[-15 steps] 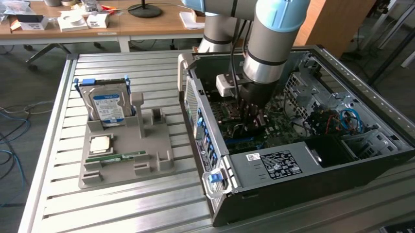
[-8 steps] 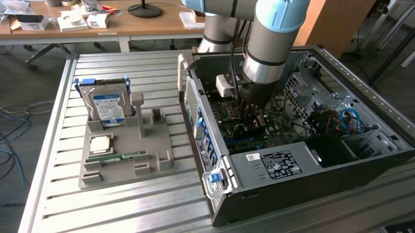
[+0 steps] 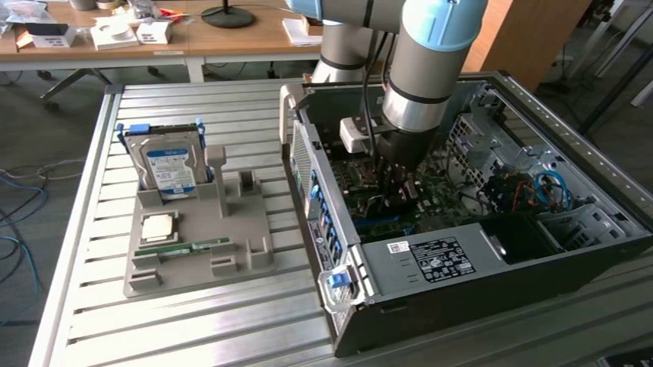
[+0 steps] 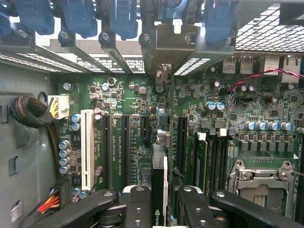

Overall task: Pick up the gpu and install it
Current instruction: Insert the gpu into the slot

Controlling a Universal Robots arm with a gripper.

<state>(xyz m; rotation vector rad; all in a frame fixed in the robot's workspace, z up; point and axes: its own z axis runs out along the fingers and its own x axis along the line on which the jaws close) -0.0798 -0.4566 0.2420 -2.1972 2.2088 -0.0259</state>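
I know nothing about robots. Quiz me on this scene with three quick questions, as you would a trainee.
1. True or false: the gripper is shut on the gpu.
2. Which stands in the grey tray? A) hard drive B) keyboard C) screwdriver
3. Fill in: the arm reaches into the open computer ____.

Key: 1 true; 2 A; 3 case
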